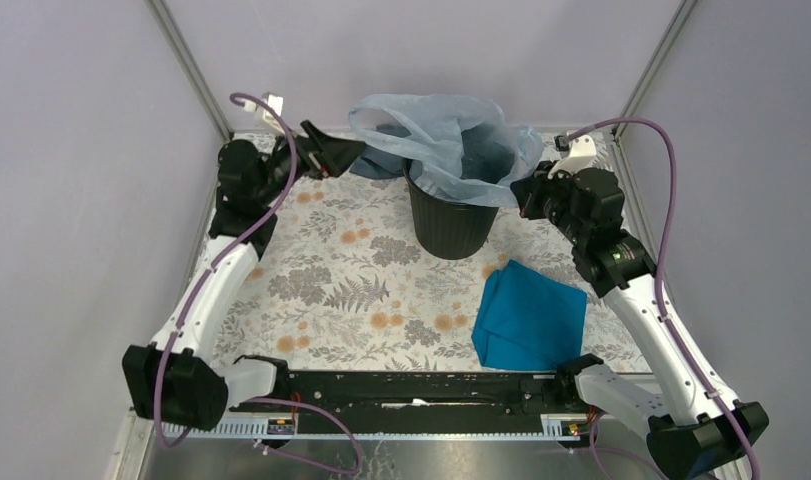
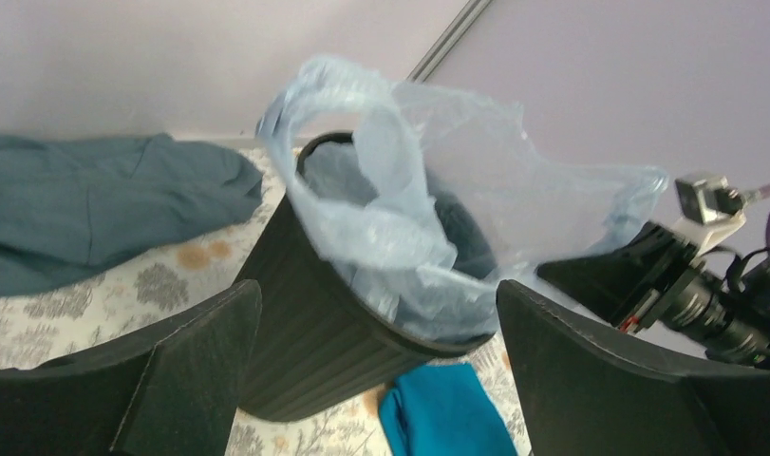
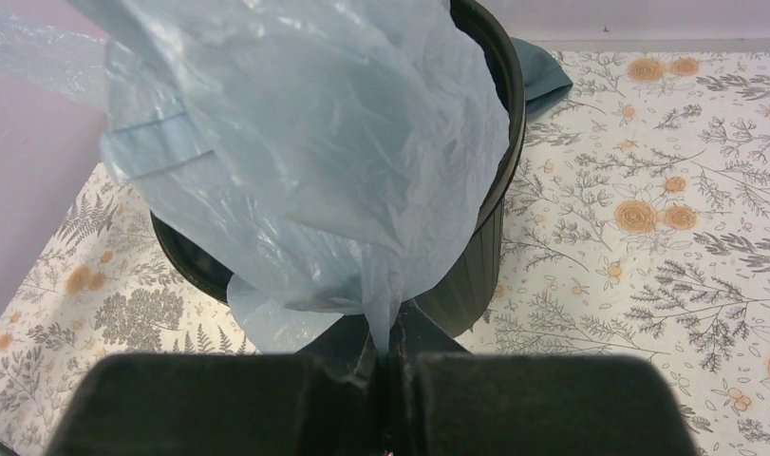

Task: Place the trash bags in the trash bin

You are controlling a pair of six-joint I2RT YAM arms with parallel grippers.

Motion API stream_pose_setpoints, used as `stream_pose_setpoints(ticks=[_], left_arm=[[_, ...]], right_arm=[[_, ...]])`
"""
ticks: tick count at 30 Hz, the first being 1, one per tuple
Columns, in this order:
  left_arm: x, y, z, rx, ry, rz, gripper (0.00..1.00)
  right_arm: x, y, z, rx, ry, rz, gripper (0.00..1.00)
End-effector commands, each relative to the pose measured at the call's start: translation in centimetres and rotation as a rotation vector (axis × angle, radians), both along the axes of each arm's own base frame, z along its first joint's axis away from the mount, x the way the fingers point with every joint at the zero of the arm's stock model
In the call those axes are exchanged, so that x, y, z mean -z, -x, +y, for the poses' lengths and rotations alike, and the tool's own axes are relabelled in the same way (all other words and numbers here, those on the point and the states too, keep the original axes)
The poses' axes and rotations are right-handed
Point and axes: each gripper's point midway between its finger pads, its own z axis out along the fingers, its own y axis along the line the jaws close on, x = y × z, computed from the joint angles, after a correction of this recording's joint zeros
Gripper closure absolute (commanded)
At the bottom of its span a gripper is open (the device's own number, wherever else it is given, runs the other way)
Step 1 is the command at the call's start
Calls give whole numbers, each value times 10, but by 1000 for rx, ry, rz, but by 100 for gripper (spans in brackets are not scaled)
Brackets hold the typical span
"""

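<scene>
Biggest risk imo: the right gripper (image 3: 388, 340) is pinched shut on a fold of the trash bag (image 1: 451, 150) right by the rim. Any sideways tug could drag the film out or tip the trash bin (image 1: 451, 228). The left gripper (image 2: 378, 304) hangs wide open beside the bin, holding nothing. The bag's thin, pale blue, crinkly and glossy. It's partly sunk into the bin's mouth, mostly puffed above it and spilling over the rim.

Top overhead — both wrists close, flanking trash bin (image 2: 309, 328).
</scene>
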Motion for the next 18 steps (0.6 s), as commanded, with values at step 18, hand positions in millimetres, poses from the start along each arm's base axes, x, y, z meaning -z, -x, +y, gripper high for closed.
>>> stream_pose_setpoints(ticks=[18], left_arm=[[11, 28, -63, 434, 107, -637, 1]], right_arm=[[-51, 1, 14, -92, -37, -178, 99]])
